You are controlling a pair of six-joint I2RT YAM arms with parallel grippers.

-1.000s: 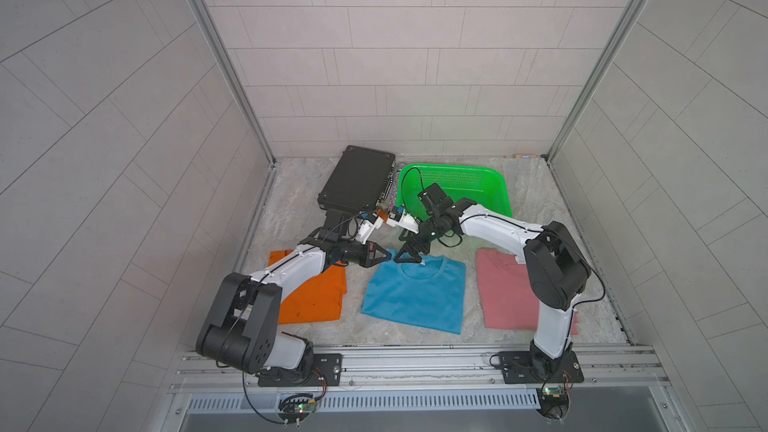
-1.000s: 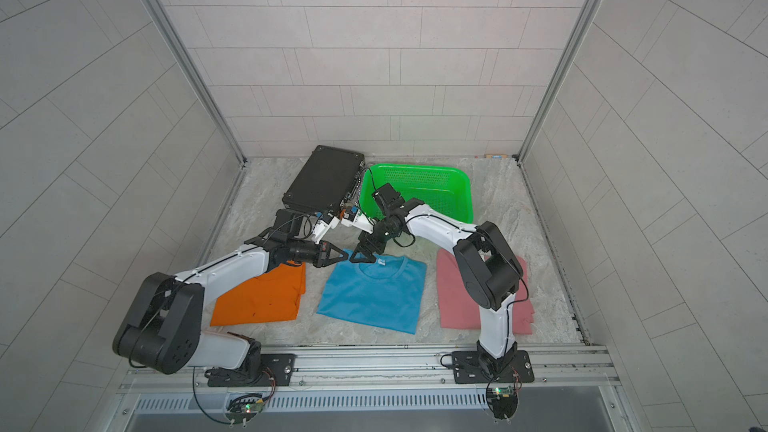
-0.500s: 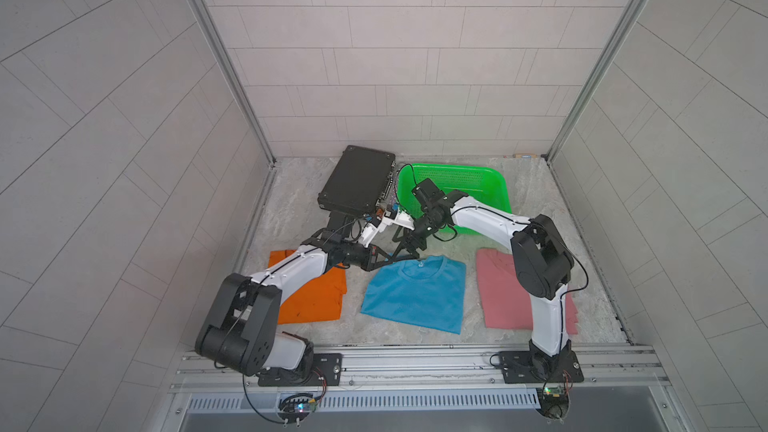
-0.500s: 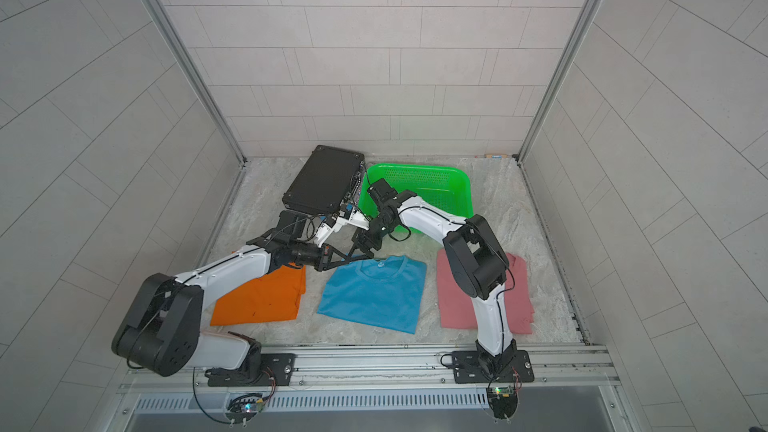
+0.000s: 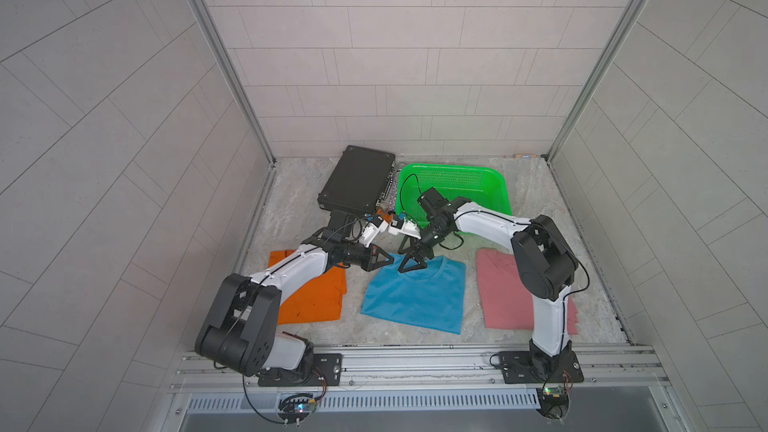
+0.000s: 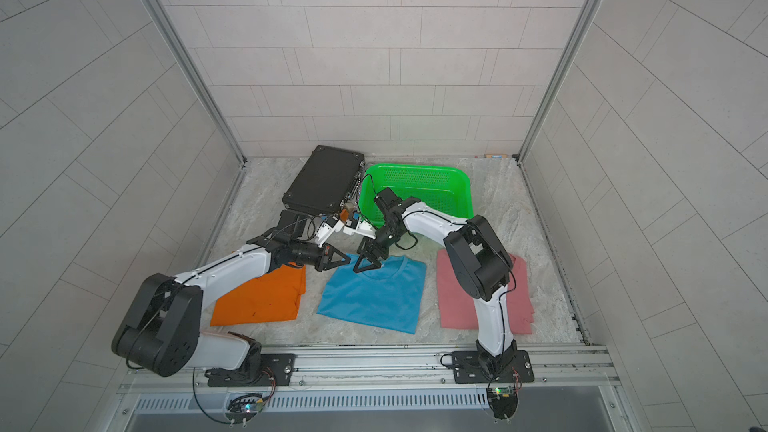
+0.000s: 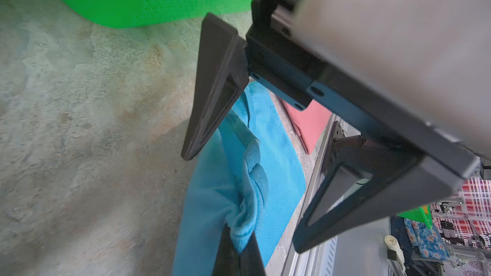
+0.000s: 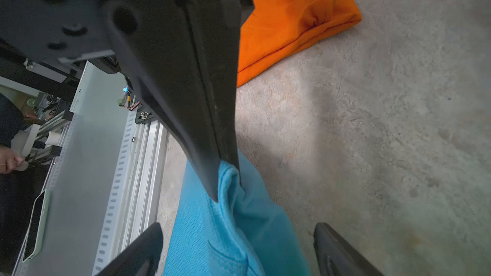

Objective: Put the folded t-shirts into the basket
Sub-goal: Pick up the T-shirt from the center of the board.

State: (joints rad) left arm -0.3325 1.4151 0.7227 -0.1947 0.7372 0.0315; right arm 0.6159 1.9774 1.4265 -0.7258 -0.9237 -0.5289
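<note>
While the left claw (image 5: pixel 390 260) pinches a bunch of the bright blue folded fabric t-shirt (image 5: pixel 415 299) on the grey stone-look table (image 5: pixel 291 201), the right claw (image 5: pixel 411 261) hangs spread at its collar.

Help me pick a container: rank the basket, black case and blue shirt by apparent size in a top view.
1-2: basket and blue shirt, about alike; the basket sits farther back and the right arm covers part of it, so no ranking.
3: black case, clearly smallest.
</note>
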